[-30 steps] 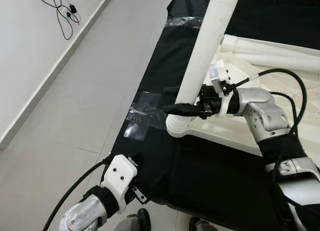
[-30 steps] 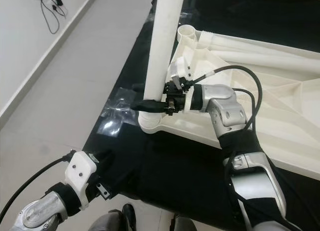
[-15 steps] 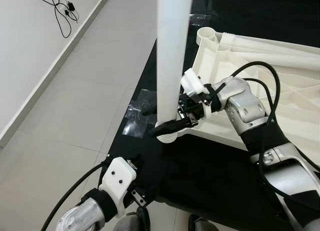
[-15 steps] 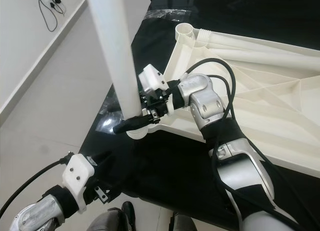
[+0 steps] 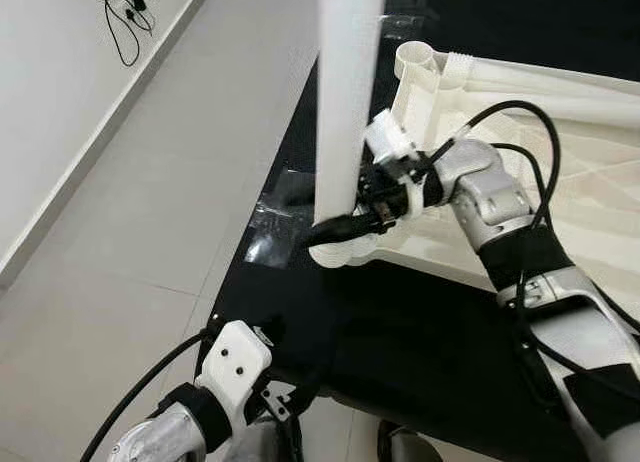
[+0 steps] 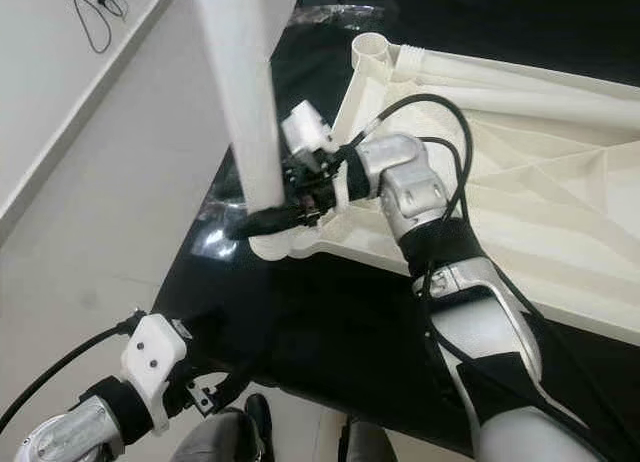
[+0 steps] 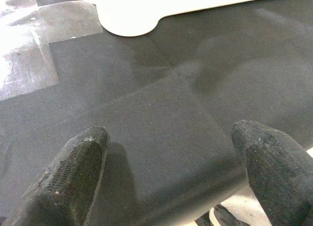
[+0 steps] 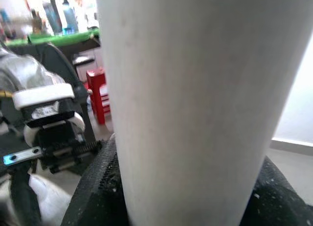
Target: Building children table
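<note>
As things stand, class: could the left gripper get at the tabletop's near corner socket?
Probably yes. The left gripper hangs open over the black cloth, with bare cloth between it and the corner socket. But the right gripper already grips the white leg there, crowding it.

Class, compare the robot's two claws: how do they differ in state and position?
The right claw is shut on the upright white table leg at the tabletop's corner socket; the left claw is open, holding nothing. The right is raised at the work; the left hangs low over the black cloth. Both have two black fingers.
</note>
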Robot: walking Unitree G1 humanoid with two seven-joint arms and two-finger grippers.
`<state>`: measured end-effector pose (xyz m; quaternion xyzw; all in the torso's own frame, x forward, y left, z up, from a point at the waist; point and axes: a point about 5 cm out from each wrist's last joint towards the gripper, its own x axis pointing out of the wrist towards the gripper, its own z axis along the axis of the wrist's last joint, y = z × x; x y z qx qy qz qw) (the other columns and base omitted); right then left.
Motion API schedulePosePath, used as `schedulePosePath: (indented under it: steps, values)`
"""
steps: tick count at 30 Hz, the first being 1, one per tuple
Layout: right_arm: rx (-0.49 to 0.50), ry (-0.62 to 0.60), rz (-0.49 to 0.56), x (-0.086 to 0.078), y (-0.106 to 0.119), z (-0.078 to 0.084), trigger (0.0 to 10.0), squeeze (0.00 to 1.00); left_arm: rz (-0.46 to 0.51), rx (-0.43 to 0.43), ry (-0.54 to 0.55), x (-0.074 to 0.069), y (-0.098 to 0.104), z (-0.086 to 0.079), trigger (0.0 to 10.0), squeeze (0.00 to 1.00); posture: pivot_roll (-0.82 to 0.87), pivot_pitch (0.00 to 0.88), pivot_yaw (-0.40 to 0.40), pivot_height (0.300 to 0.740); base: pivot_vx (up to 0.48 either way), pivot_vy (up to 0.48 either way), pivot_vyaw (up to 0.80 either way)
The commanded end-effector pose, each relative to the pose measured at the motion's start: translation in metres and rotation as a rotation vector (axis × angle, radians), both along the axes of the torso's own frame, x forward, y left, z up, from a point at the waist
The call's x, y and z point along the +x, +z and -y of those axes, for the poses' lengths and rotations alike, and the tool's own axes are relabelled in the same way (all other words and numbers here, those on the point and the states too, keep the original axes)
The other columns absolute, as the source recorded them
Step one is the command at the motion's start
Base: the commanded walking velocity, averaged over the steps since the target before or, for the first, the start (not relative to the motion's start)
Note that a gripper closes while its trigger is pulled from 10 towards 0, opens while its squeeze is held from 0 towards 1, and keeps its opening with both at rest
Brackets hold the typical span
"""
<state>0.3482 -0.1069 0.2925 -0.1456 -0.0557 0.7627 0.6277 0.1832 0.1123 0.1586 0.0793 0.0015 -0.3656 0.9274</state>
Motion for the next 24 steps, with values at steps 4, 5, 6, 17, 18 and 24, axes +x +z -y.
schedulePosePath:
  steps: [4,5,6,17,18,24]
  values:
    - [-0.025,-0.004,-0.062,-0.002,-0.017,0.007,10.0,0.0,-0.033,0.011,-0.01,-0.004,-0.004,-0.001,10.0,0.0,0.09,0.377,0.063,0.74,0.0,0.0,0.0]
    - [-0.025,-0.004,-0.062,-0.002,-0.017,0.007,10.0,0.0,-0.033,0.011,-0.01,-0.004,-0.004,-0.001,10.0,0.0,0.09,0.377,0.063,0.74,0.0,0.0,0.0]
    - [-0.025,-0.004,-0.062,-0.002,-0.017,0.007,10.0,0.0,-0.033,0.011,-0.01,-0.004,-0.004,-0.001,10.0,0.0,0.09,0.377,0.063,0.74,0.0,0.0,0.0]
    - [0.015,-0.093,-0.018,0.006,-0.011,0.024,10.0,0.0,-0.035,0.012,-0.016,-0.006,-0.005,0.0,10.0,0.0,0.09,0.363,0.064,0.74,0.0,0.0,0.0]
    - [0.019,-0.101,-0.008,0.006,-0.011,0.024,10.0,0.0,-0.035,0.012,-0.016,-0.006,-0.005,0.0,10.0,0.0,0.09,0.364,0.065,0.74,0.0,0.0,0.0]
    - [0.007,-0.118,0.013,0.005,-0.016,0.023,10.0,0.0,-0.034,0.013,-0.017,-0.006,-0.005,0.0,10.0,0.0,0.1,0.367,0.069,0.74,0.0,0.0,0.0]
